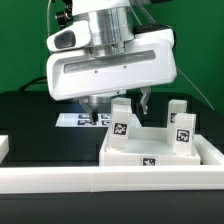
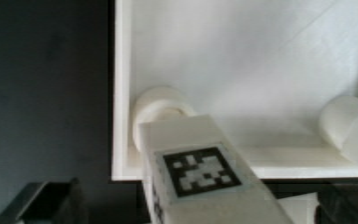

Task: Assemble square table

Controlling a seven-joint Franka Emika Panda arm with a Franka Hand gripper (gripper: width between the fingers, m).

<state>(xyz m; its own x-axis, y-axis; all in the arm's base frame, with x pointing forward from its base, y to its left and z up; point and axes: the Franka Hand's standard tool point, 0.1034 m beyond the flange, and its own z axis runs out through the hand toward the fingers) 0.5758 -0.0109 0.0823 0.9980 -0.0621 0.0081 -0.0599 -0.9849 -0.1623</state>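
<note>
The fingers [image 1: 117,115] are seen spread wide apart and holding nothing, hanging low behind the table top [image 1: 150,152] in the exterior view. One dark fingertip [image 1: 97,116] is seen towards the exterior view's left and the other towards its right, just beside a leg [image 1: 121,118] that stands upright between them; whether either tip touches it cannot be told.

The top is seen lying on the black desk [image 1: 30,125], upside down, with its raised rim upward and a tag on its near wall. It rests against the long white rail [image 1: 60,180] that runs along the near edge. A second leg [image 1: 183,131] is seen upright at the top's corner on the exterior view's right, and a third [image 1: 178,108] stands behind it. The marker board [image 1: 72,119] lies flat on the desk behind the fingers.

In the wrist view, a tagged leg [image 2: 197,165] is seen close up, standing in a corner of the top [image 2: 247,60], with a rounded socket [image 2: 160,101] beside it. Dark fingertips [image 2: 48,203] show at the frame's edge.
</note>
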